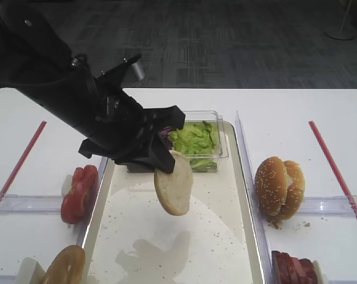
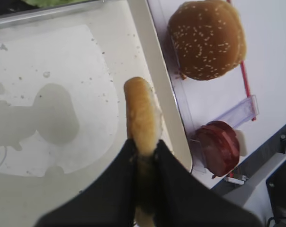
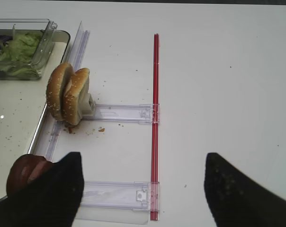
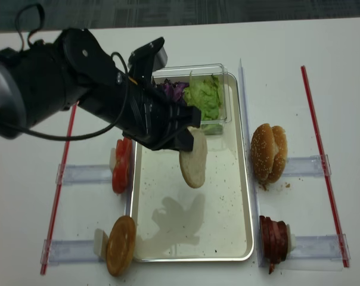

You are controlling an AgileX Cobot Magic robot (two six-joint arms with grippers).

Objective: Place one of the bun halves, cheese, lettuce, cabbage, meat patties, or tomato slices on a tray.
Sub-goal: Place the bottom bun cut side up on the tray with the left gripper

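While the tray [image 4: 145, 238] sits mid-table with crumbs on its floor, the left gripper [image 1: 162, 158] hangs over it, clenched on a plain bun half [image 1: 174, 183] held on edge in the air, clear of the tray floor. Clear tub [image 1: 217, 128] at tray's far end holds lettuce [image 1: 195, 139] and cabbage [image 4: 174, 91]. Sesame bun [image 1: 278, 186] stands right of tray, meat patties [image 4: 274, 238] nearer on that side. Tomato slices [image 1: 79, 192] left of tray, brown domed bun [image 4: 121, 244] nearer. Right gripper [image 3: 143, 189] over bare table, fingers spread, nothing between them.
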